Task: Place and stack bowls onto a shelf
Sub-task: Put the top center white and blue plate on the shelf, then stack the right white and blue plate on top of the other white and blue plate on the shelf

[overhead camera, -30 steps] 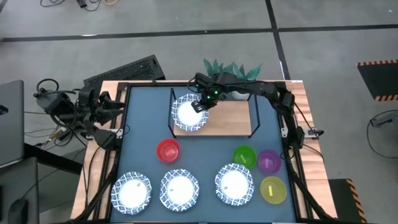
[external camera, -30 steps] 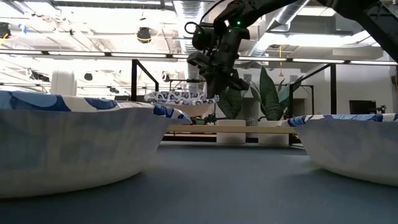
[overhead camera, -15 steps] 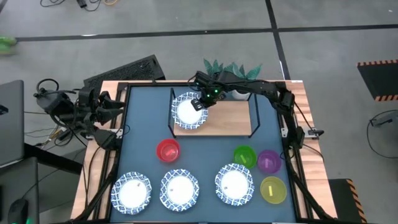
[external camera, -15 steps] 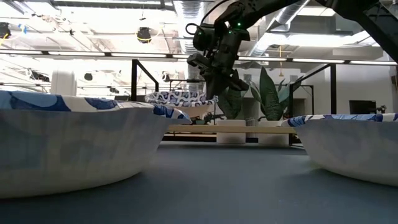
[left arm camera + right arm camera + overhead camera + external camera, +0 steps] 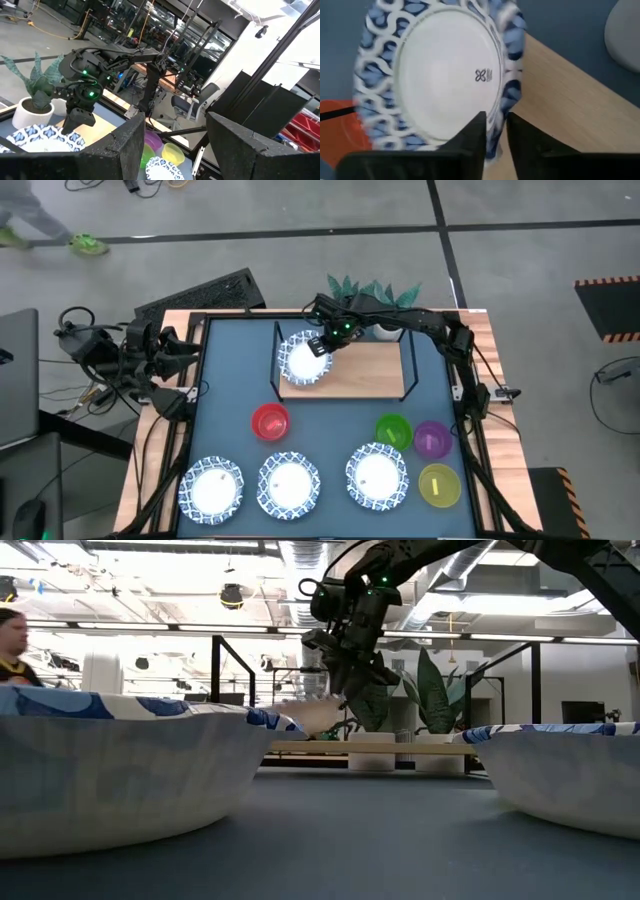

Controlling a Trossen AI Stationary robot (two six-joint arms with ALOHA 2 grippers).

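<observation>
Dark-blue tabletop carries a light-wood shelf in a black wire frame at its far edge. Over the shelf's left end, the right gripper is letting go of the rim of a wide white bowl with a blue looped pattern and a small blue mark at its centre. Three matching bowls line the near edge beside red, green, purple and yellow bowls. Left gripper waits, fingers apart, off the left side.

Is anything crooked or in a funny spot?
Yes. The blue-rimmed bowl being released by the right gripper hangs partly past the left end of the shelf, not squarely on it. The left gripper waits at the table's left edge.
</observation>
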